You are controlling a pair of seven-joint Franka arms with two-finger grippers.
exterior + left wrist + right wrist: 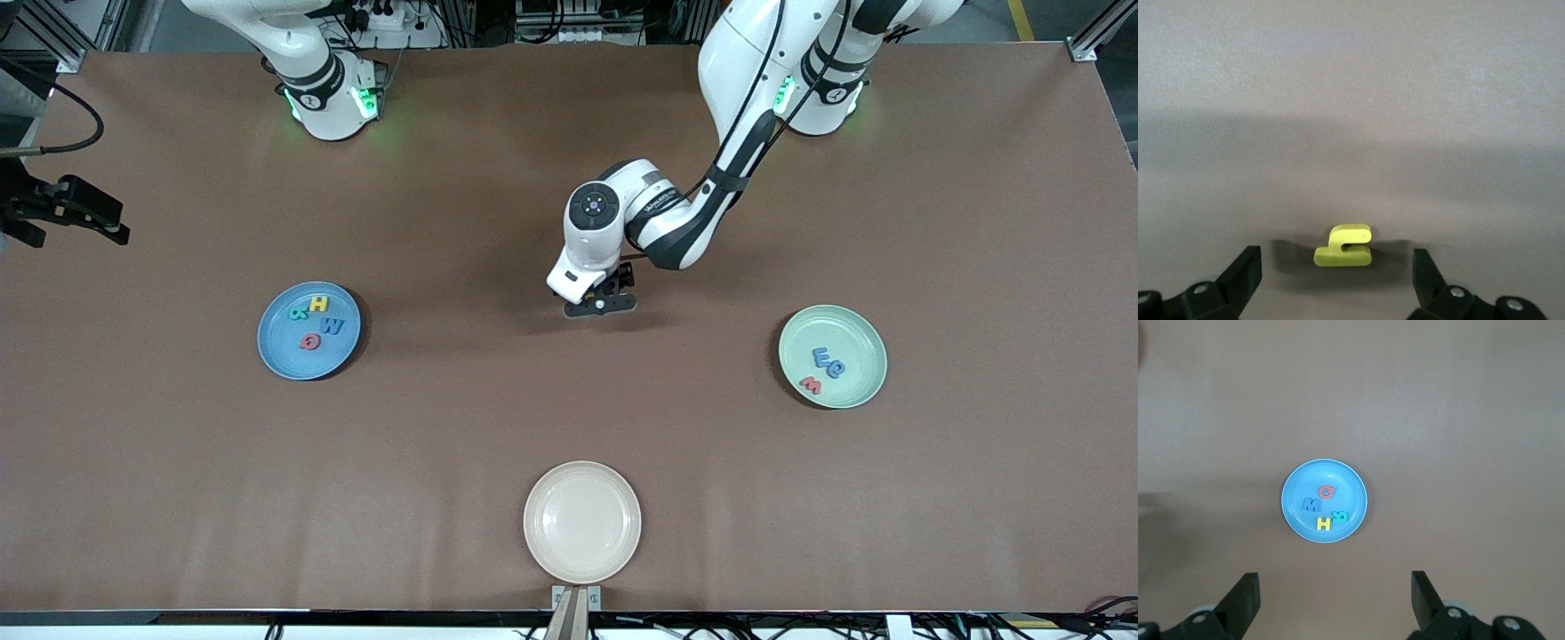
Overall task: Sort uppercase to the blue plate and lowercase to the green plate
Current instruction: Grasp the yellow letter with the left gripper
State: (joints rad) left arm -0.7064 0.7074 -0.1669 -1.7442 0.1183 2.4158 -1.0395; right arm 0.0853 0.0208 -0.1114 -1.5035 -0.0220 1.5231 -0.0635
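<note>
So we've got the left gripper (601, 305) down low over the middle of the brown table (569, 551), and its wrist camera shows the jaws spread wide with the little yellow h (1343, 246) lying flat on the table between the fingers (1245, 273), not touching either one as far as we can tell. In the front view the gripper body covers the h, so we only see it from the wrist. The blue plate (277, 351), toward the right arm's end of the table, already has all four capitals on it: yellow H (318, 304), teal-green R (299, 312), blue W (331, 326) and red Q (310, 341), bunched close together. The green plate (858, 382), toward the left arm's end, holds three lowercase pieces: the blue m (820, 356), the round blue q-like letter (836, 368) just beside it, and the red m (810, 385) a bit nearer the front camera. A cream plate (581, 551) sits by itself at the table edge nearest the front camera. The right gripper (1335, 600) is out of the front view; its own camera shows it hanging high above the blue plate with jaws wide apart and nothing between them, the arm just waiting.
</note>
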